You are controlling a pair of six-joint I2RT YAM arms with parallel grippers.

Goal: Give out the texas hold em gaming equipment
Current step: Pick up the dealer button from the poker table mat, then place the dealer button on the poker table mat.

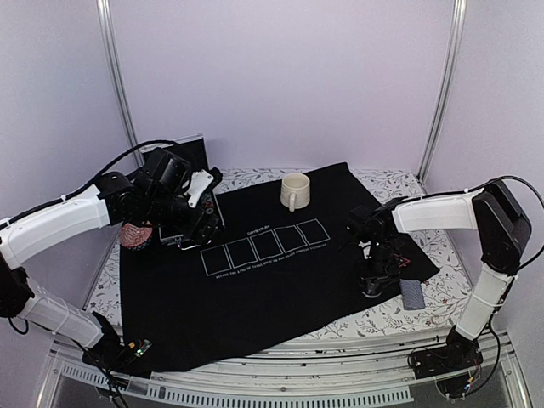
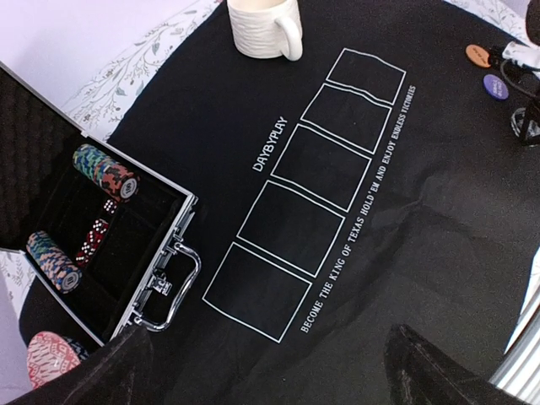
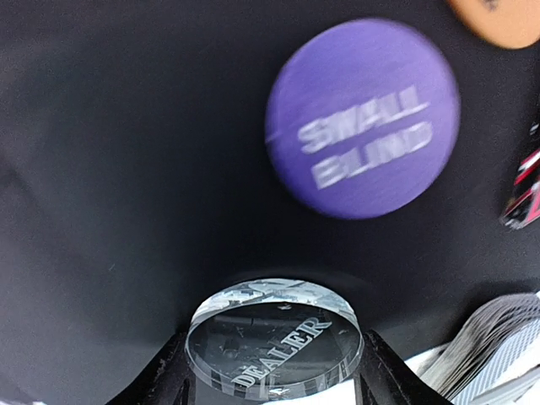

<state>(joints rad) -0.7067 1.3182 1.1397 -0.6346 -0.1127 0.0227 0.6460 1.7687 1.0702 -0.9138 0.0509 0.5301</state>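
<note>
A clear round disc engraved DEALER (image 3: 276,342) lies on the black mat. My right gripper (image 3: 274,359) is shut on it, one finger pressing each side. Beyond it lie a purple SMALL BLIND disc (image 3: 363,118), an orange disc (image 3: 498,21) and a red-edged token (image 3: 523,190). The edge of a card deck (image 3: 489,346) shows at the lower right. From above, my right gripper (image 1: 372,285) points down at the mat's right end, with the grey-blue deck (image 1: 413,294) beside it. My left gripper (image 2: 278,380) hangs open above the mat near the open case (image 2: 160,253), which holds striped chip stacks (image 2: 105,171).
A cream mug (image 1: 294,190) stands at the back of the black mat (image 1: 255,289), behind a row of printed card boxes (image 1: 265,245). Red dice (image 2: 94,236) lie in the case. A round pink-patterned object stands left of the case. The floral tablecloth (image 1: 442,246) edges the mat.
</note>
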